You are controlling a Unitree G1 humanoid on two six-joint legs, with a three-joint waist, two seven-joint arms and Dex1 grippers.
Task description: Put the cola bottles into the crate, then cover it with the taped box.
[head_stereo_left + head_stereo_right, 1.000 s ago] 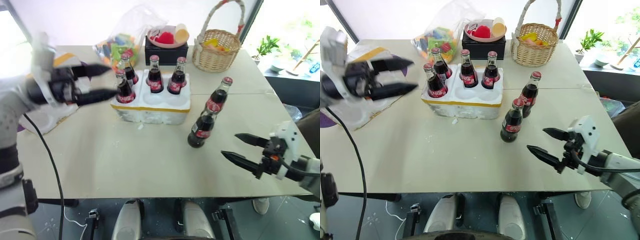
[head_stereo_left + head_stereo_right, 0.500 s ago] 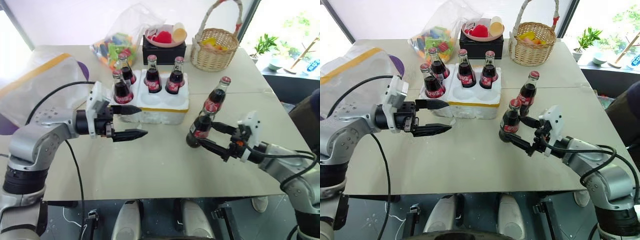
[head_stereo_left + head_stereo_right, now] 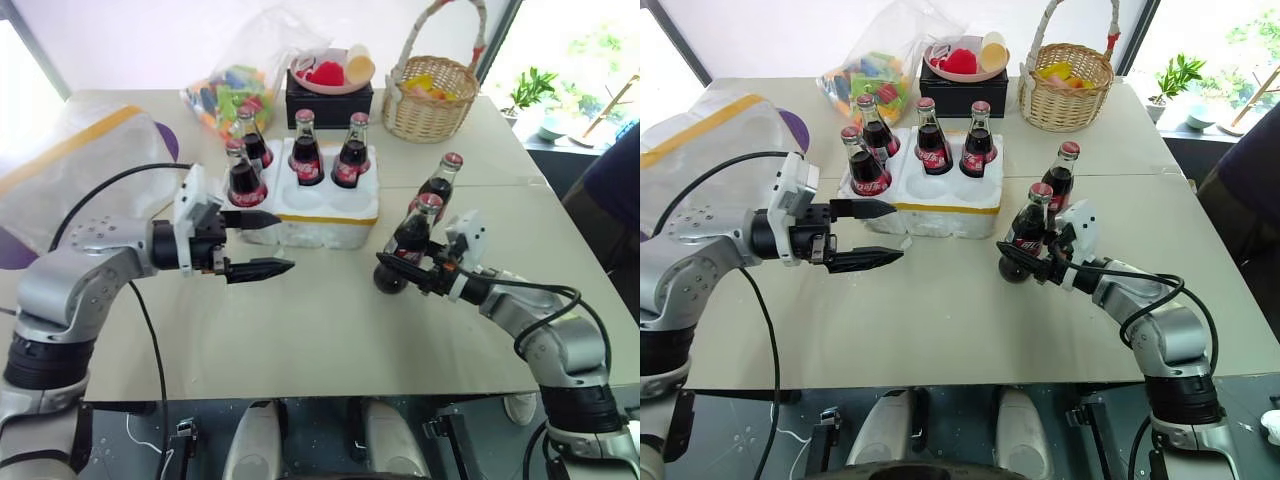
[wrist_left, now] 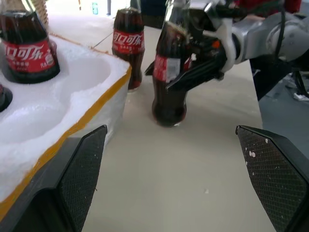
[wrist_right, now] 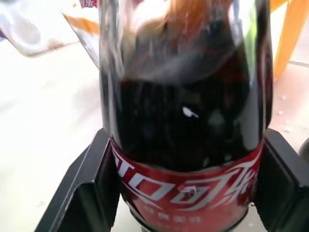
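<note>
Four cola bottles [image 3: 930, 141] already stand in the crate [image 3: 940, 205]. Two wait on the tabletop [image 3: 940, 310]. The right gripper [image 3: 1032, 262] has its jaws pinching the near bottle [image 3: 1025, 235]. The left gripper [image 3: 875, 235] has its jaws spread wide beside the crate. The taped box [image 3: 700, 150] still waits far left.

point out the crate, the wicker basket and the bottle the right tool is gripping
crate [image 3: 940, 205], right eye view, front wall by the yellow tape
wicker basket [image 3: 1072, 100], right eye view, woven side
gripped cola bottle [image 3: 1026, 232], right eye view, red label
</note>
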